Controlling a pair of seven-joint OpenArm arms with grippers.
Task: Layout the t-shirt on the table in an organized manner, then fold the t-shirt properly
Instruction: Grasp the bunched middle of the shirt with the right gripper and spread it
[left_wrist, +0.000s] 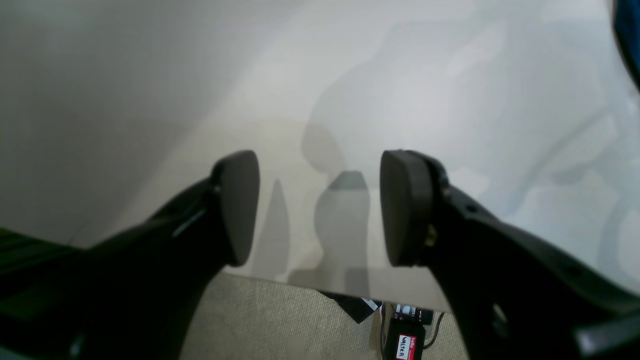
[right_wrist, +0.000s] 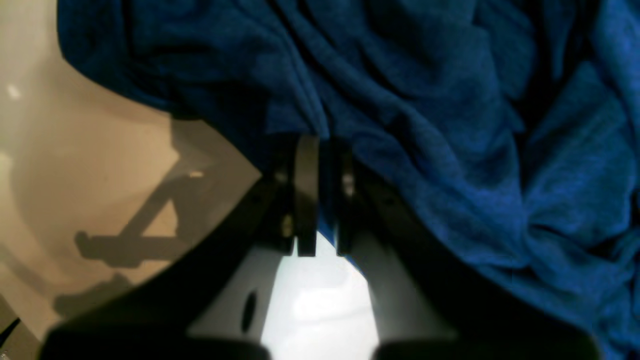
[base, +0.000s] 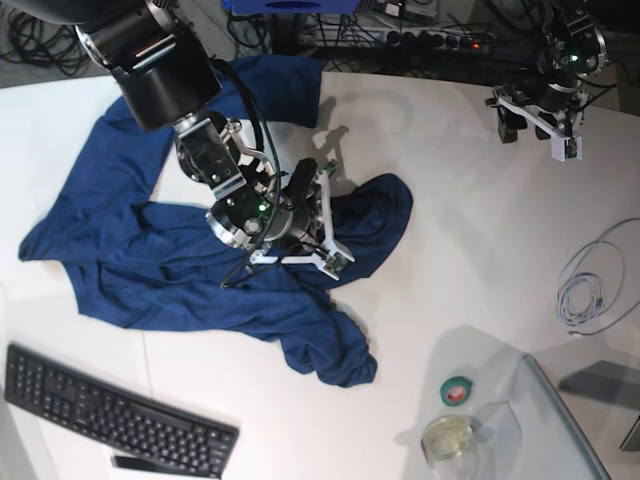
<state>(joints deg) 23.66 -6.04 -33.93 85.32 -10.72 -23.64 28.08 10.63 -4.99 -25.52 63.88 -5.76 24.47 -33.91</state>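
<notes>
Right gripper (right_wrist: 320, 200), angled low over the table (base: 470, 250), pinches a fold of the t-shirt (base: 200, 260); left gripper (left_wrist: 320, 210) hovers at two o'clock, jaws apart, empty.

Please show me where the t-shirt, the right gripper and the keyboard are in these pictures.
t-shirt (base: 150, 250): base view, on the flat middle of the cloth.
right gripper (right_wrist: 320, 200): right wrist view, between the fingertips, shut on the cloth.
keyboard (base: 110, 410): base view, on the keys.

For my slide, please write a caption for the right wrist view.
Right gripper shut on a fold of the crumpled navy t-shirt above the white table.
</notes>
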